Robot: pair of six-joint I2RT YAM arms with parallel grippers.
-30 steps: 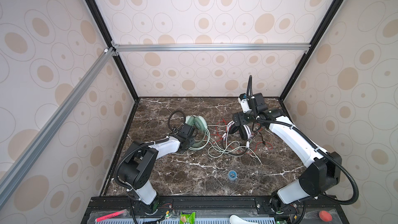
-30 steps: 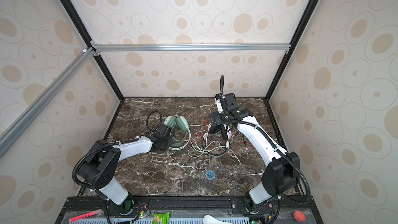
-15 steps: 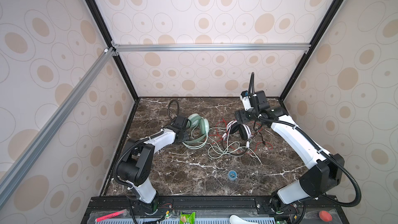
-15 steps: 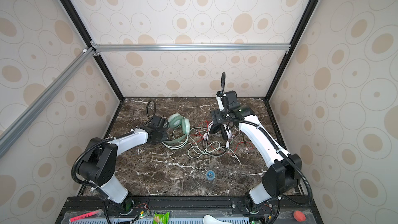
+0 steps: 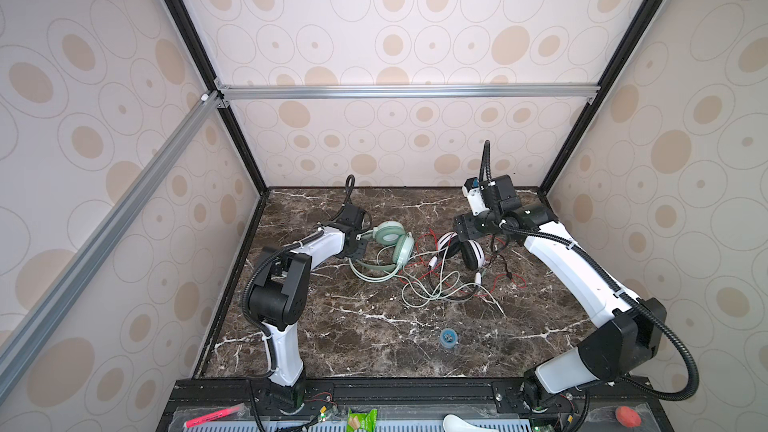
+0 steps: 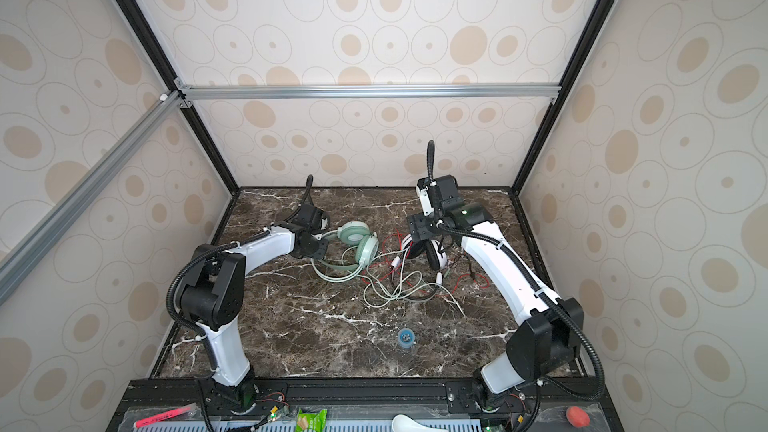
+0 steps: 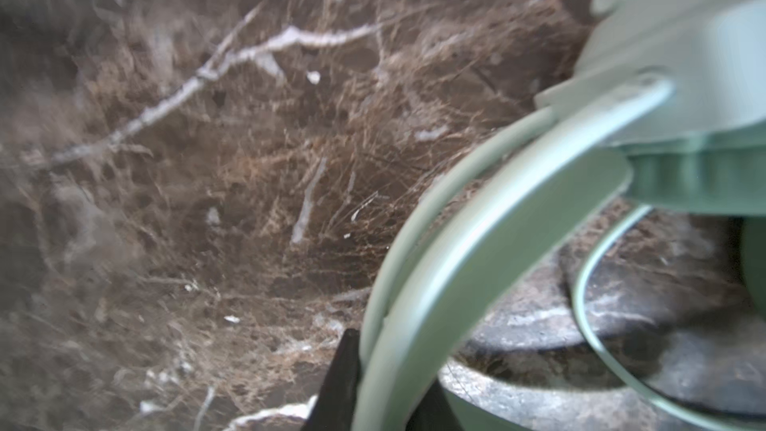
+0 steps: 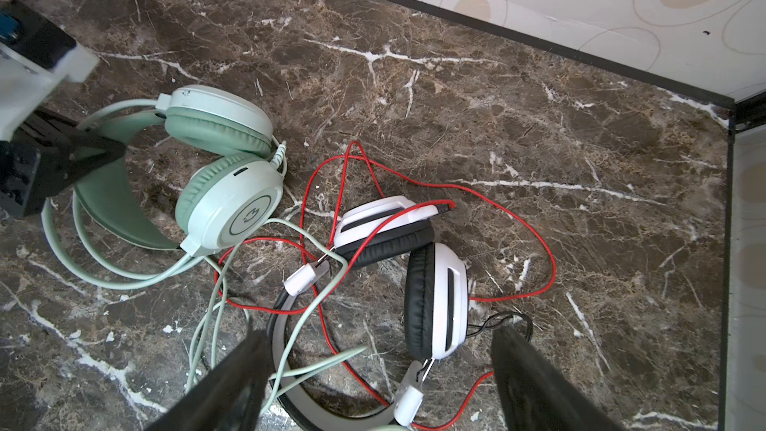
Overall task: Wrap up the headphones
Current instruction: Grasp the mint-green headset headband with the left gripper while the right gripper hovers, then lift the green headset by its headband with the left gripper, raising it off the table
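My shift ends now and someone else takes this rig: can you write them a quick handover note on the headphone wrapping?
Left gripper: fingers straddle the mint headset's headband; firm grip unclear.
Right gripper: open, above the white headset, holding nothing.
Both headsets lie on the table, mint cord and red cord tangled loose between them.
Done: nothing wrapped.
To do: untangle, wrap each cord.

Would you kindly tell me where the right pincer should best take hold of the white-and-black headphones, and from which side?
On the white-and-black headphones, probably the earcup standing on edge, from above: its pad and shell offer two flat opposing faces, narrower than the open right pincer over it. The headband lies flat, crossed by the mint cord.
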